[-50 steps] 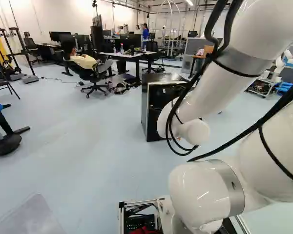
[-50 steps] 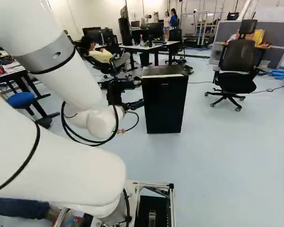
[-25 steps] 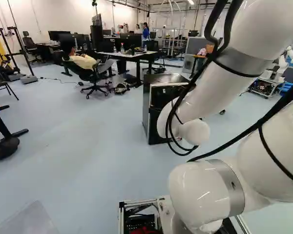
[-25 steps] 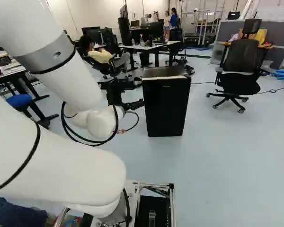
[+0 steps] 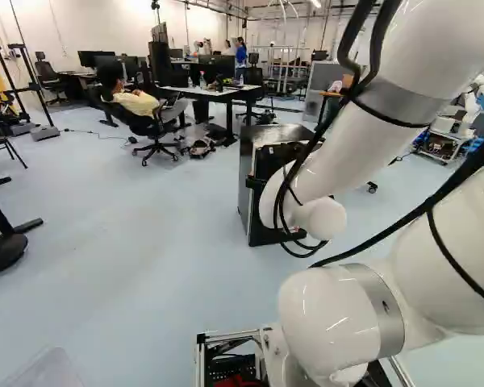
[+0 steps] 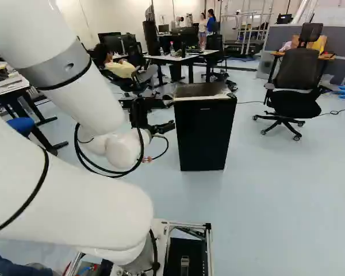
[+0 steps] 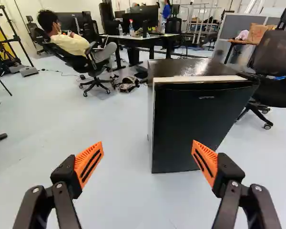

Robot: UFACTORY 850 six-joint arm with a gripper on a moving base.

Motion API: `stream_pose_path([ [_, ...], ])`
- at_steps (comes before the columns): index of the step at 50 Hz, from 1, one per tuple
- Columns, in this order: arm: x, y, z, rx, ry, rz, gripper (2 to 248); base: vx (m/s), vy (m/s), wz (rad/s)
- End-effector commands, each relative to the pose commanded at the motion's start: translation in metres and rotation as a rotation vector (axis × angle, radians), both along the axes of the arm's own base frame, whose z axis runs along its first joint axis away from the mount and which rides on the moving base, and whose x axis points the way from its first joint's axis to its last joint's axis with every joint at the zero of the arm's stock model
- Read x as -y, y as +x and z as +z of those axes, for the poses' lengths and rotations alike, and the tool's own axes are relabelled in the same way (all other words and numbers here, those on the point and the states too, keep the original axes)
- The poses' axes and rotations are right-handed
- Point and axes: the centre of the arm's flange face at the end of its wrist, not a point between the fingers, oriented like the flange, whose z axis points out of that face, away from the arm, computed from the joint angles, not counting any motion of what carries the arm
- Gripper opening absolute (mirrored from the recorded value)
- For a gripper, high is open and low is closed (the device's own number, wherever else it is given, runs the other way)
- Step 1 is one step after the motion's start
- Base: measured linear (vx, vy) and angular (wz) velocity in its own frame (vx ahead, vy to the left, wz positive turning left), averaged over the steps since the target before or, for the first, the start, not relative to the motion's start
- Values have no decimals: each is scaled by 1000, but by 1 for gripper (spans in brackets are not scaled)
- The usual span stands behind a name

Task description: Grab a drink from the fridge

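Note:
In the right base view my gripper (image 6: pixel 170 114) reaches out beyond the arm's wrist, close to the left side of the black fridge (image 6: pixel 204 133). The wrist view shows the gripper (image 7: pixel 148 160) open, its orange pads wide apart with nothing between them. Ahead of it stands the fridge (image 7: pixel 198 126), door closed, with a gap of floor before it; one finger points toward the door's lower part, the other past the fridge's side. In the left base view the arm partly hides the fridge (image 5: pixel 246 189). The inside of the fridge cannot be seen.
Beyond the fridge stands a white table (image 7: pixel 155 38) with bottles (image 7: pixel 131 27). A person sits in an office chair (image 7: pixel 81 62) behind the fridge, to one side. Another office chair (image 6: pixel 293 86) stands to the right of the fridge in the right base view.
The base has moved nearer the fridge, which looks larger and lower in the base views. The arm has not shifted against its joint. The gripper's side of the fridge remains apart from the wrist.

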Motion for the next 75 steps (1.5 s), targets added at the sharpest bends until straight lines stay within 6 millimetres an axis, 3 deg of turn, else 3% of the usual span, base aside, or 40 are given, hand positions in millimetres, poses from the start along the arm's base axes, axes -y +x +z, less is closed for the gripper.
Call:
stream_pose_path([
  [39,0,0,0,0,0,0,247,118,3,-3],
  [75,0,0,0,0,0,0,247,20,0,-1],
])
